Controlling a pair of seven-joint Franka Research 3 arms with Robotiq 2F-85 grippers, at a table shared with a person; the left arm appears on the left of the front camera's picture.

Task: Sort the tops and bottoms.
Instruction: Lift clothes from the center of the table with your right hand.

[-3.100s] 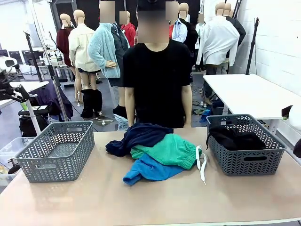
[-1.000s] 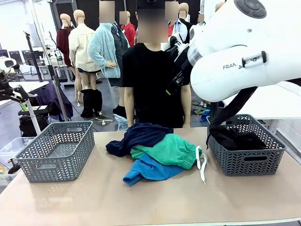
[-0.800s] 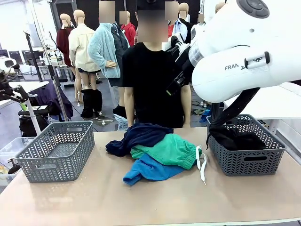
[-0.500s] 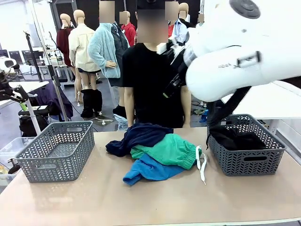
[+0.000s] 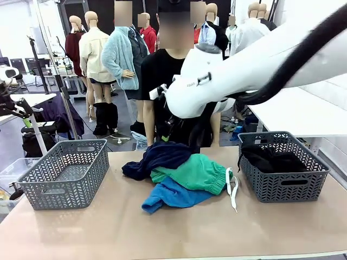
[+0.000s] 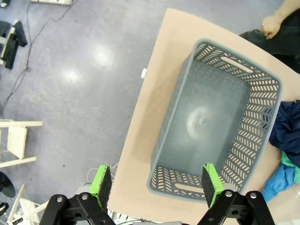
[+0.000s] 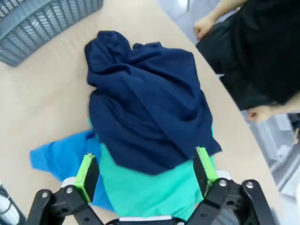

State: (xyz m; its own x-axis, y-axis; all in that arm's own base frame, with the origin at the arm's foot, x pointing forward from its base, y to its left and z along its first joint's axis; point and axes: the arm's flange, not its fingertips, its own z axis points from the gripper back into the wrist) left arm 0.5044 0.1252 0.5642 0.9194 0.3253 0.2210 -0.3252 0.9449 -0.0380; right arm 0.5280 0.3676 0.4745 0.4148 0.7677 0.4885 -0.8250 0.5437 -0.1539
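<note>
The right hand [image 7: 145,161] hovers released, fingers spread wide, above the pile in the middle of the table [image 5: 162,233]. There the dark navy garment [image 7: 150,112] lies on top of the green shorts [image 7: 150,194] and a blue garment [image 7: 56,157], with the shorts' white drawstring [image 5: 232,189] trailing toward the right grey basket [image 5: 282,190], where the black garment [image 5: 271,160] lies inside. The left hand [image 6: 154,180], also spread and grasping nothing, hangs high over the left grey basket [image 6: 262,89], near the table's corner.
</note>
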